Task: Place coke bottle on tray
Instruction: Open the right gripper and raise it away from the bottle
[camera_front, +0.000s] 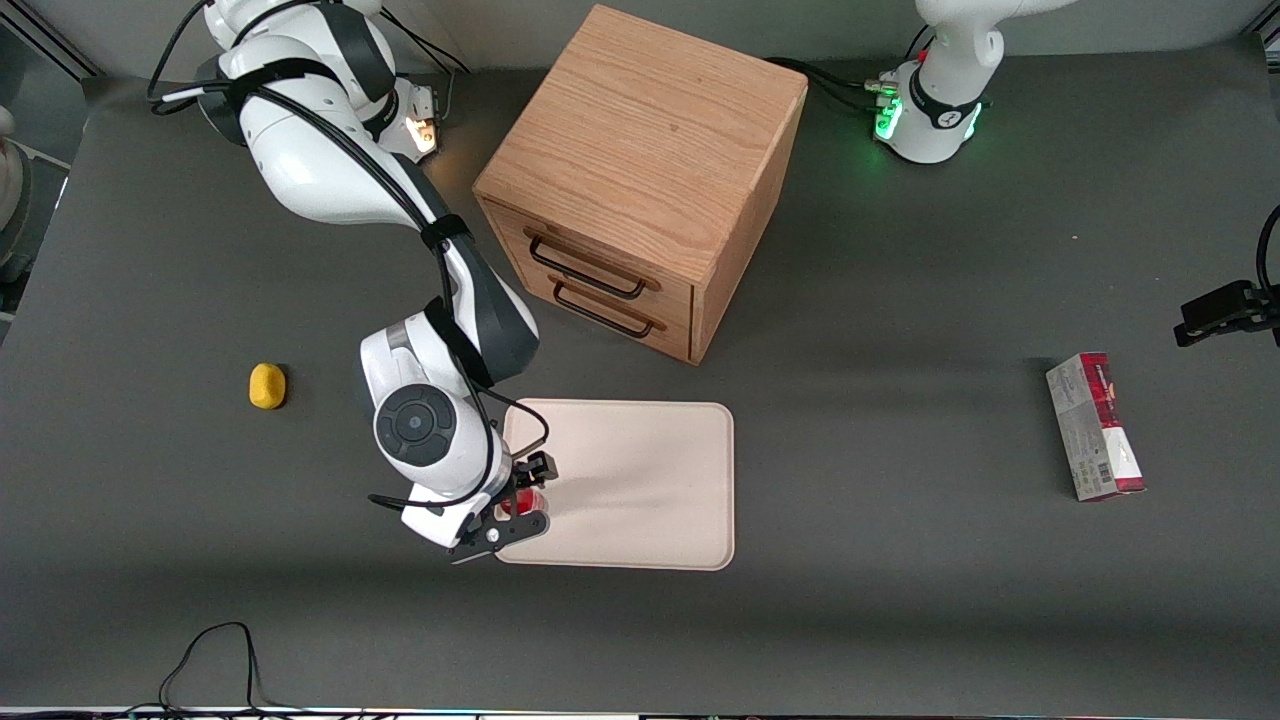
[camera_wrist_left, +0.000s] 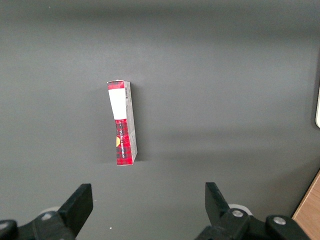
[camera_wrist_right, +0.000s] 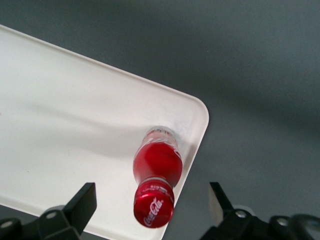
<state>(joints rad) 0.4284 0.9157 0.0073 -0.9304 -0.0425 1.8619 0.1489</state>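
We are seeing the lemon-like lump (camera_front: 267, 386) at the tray's 9 o'clock, well apart. Gripper (camera_front: 522, 505) is hovering over the tray (camera_front: 640, 480) corner nearest the working arm, fingers (camera_wrist_right: 80, 205) spread wide, gripping nothing. Coke bottle (camera_wrist_right: 156, 175) is standing upright on that corner, just inside the rim, between the open fingers. We are judging placement done; lift straight up, don't clip the cap. Drawer cabinet (camera_front: 640, 180) is sitting at the tray's 12 o'clock, carton (camera_front: 1095, 427) at 3 o'clock, on dark grey matte table (camera_front: 900, 600)
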